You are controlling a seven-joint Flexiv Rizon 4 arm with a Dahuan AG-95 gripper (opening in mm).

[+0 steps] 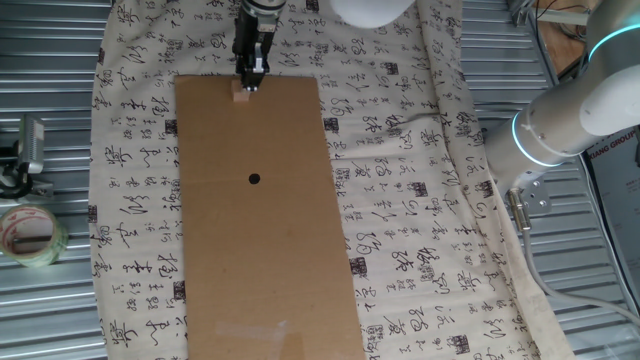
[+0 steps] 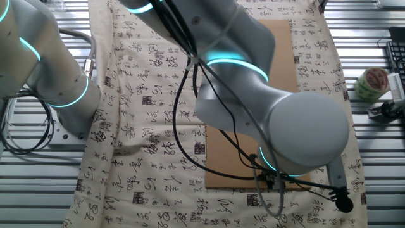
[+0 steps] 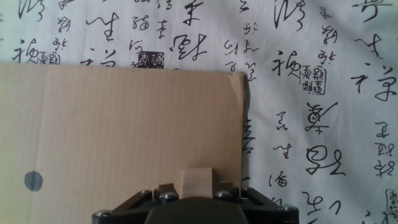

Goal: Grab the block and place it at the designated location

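Observation:
The block (image 3: 198,180), a pale tan cube, sits between my gripper's (image 3: 198,194) two dark fingers at the bottom of the hand view. The fingers press close on both of its sides. In one fixed view the gripper (image 1: 250,84) stands upright at the far end of the brown cardboard sheet (image 1: 265,250), with the block (image 1: 241,95) at its tip near the sheet's far edge. I cannot tell whether the block is lifted off the sheet. The designated location, a black dot (image 1: 254,180), lies mid-sheet, well short of the gripper, and the dot (image 3: 33,181) shows at the hand view's left.
A cloth printed with black calligraphy (image 1: 410,200) covers the table under the cardboard. A tape roll (image 1: 28,233) and a metal clip (image 1: 25,150) lie on the left. The arm's white links (image 2: 266,114) hide most of the cardboard in the other fixed view.

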